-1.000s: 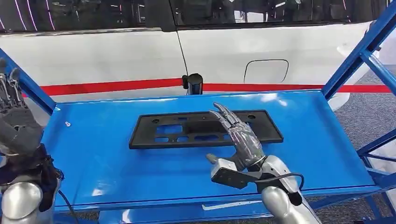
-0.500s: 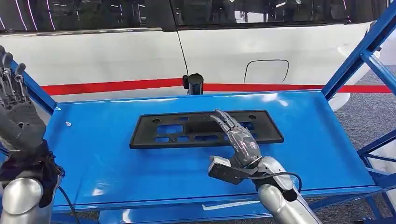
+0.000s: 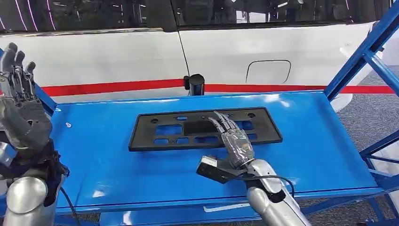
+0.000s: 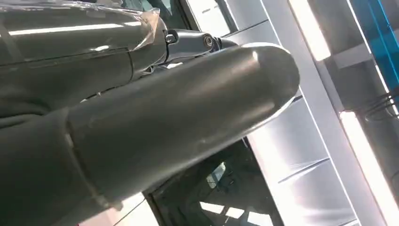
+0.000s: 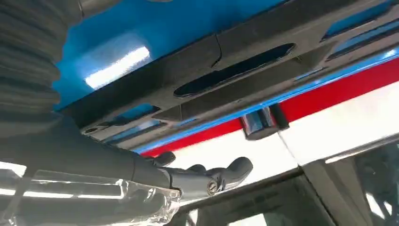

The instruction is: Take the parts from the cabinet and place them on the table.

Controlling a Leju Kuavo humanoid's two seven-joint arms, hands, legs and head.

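A black plastic mounting plate (image 3: 205, 130), rectangular and pierced with cut-outs, lies flat on the blue bench (image 3: 108, 160), roughly central and nearer the far edge. The robot's right hand (image 3: 234, 139) reaches in from below, its fingers (image 3: 220, 123) extended and laid over the plate's right-of-centre portion; they rest on the part's upper surface without closing round it, and the hand holds nothing. In the right wrist view the same plate (image 5: 226, 70) runs across the blue surface, with the hand's dark fingertips (image 5: 230, 172) stretched out ahead. The left hand (image 3: 21, 113) is raised at the left side of the bench, fingers apart and pointing upward, empty, well apart from the plate. Behind the bench stands a white vehicle body (image 3: 117, 56) with a red stripe (image 3: 113, 87) and a fuel-filler flap (image 3: 268, 71). A small black cylindrical post (image 3: 195, 84) sits at the bench's far edge, and blue frame struts (image 3: 362, 52) rise at the right.
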